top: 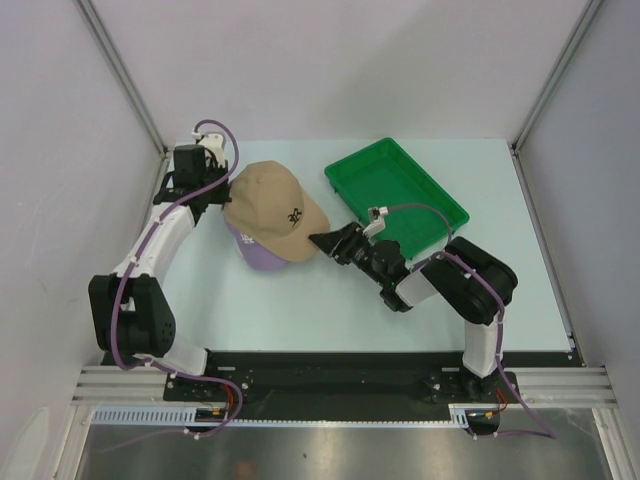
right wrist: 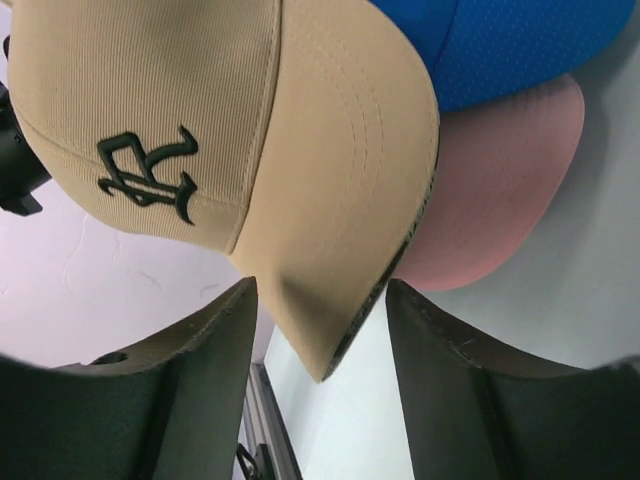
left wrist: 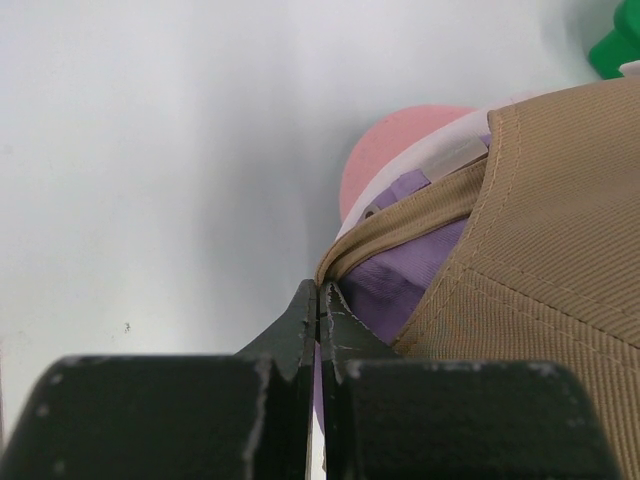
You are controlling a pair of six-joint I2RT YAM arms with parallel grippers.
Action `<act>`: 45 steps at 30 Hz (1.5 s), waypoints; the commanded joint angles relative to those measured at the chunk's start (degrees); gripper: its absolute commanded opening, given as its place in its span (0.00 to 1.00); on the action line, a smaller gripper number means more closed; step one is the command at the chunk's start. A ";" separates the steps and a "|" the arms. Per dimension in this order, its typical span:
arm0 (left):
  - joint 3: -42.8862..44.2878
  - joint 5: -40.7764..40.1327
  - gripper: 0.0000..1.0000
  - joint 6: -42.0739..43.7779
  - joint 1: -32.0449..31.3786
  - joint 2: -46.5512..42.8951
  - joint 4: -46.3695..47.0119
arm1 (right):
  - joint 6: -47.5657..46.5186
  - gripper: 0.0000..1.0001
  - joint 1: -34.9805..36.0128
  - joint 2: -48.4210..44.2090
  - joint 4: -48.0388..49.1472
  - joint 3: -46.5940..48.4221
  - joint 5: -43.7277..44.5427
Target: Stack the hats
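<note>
Tool (right wrist: 320, 300) of right arm (top: 470, 285) astride cap (right wrist: 330, 150)

Tbl (top: 300, 310): hat stack (top: 272, 215); grn tray (top: 395, 185)

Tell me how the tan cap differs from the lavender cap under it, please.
The tan cap lies on top and shows almost whole; the lavender cap lies under it, and only a part shows at the near side. The tan cap bears a dark embroidered logo; a white logo shows on the lavender cap. Both are soft fabric caps in one stack.
</note>
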 commanded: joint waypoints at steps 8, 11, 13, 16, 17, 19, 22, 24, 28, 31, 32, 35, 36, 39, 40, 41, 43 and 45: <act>-0.84 0.01 0.00 0.98 -0.77 -1.13 -1.37 | 3.22 0.00 -1.74 7.23 13.31 5.30 1.66; -0.93 -0.52 0.00 0.98 -0.77 -0.96 -1.45 | 6.56 0.00 -1.56 8.83 11.64 5.48 2.80; -0.76 -1.04 0.00 0.72 -0.77 -0.78 -1.54 | 7.54 0.00 -1.56 9.53 8.48 5.13 3.07; -0.49 -2.27 0.00 0.63 -0.77 0.09 -2.15 | 8.42 0.00 -1.04 9.18 5.58 3.64 6.49; -0.32 -2.80 0.00 0.46 -0.77 0.45 -2.33 | 8.60 0.00 -0.78 9.01 4.18 3.20 7.37; 0.03 -5.33 0.00 0.46 -0.77 1.32 -2.86 | 9.03 0.00 -0.34 7.78 1.46 2.23 8.95; 0.47 -7.80 0.00 0.02 -0.69 2.38 -3.74 | 9.65 0.00 0.89 6.63 -2.60 -0.40 12.47; 0.91 -8.60 0.00 -0.42 -0.51 2.99 -4.18 | 10.53 0.00 1.42 7.07 -2.69 -1.20 12.65; 1.09 -10.27 0.00 -0.69 0.37 3.61 -5.06 | 11.49 0.00 3.44 8.56 -2.69 -2.52 13.61; 1.09 -10.89 0.00 -0.77 0.63 3.35 -4.97 | 12.72 0.00 4.93 9.18 -2.43 -3.92 14.32; 0.92 -10.72 0.00 -0.77 0.63 3.18 -4.71 | 12.81 0.00 5.11 9.88 -1.55 -4.19 14.41; 0.48 -10.45 0.00 -0.69 0.63 2.91 -4.36 | 13.08 0.00 5.82 10.93 -0.85 -4.45 14.32; 0.47 -9.76 0.00 -0.51 0.63 2.91 -4.18 | 13.17 0.00 5.91 11.03 -0.41 -4.54 14.06; -0.14 -6.69 0.00 -0.07 0.37 1.77 -2.78 | 10.10 0.06 6.26 10.77 4.77 -5.07 13.18; -0.49 -5.72 0.00 0.36 0.28 1.25 -2.34 | 8.96 0.16 6.35 10.41 7.13 -5.16 12.39; -1.10 -4.75 0.00 0.98 0.19 0.20 -1.90 | 6.86 0.22 6.35 9.54 8.29 -5.16 11.95; -1.72 -1.77 0.00 1.51 -0.33 -0.78 -0.75 | 5.18 0.43 6.35 8.40 10.83 -5.68 12.12; -1.90 -0.18 0.00 2.56 -0.86 -1.92 -0.40 | 2.11 0.53 6.43 6.38 11.72 -6.47 12.65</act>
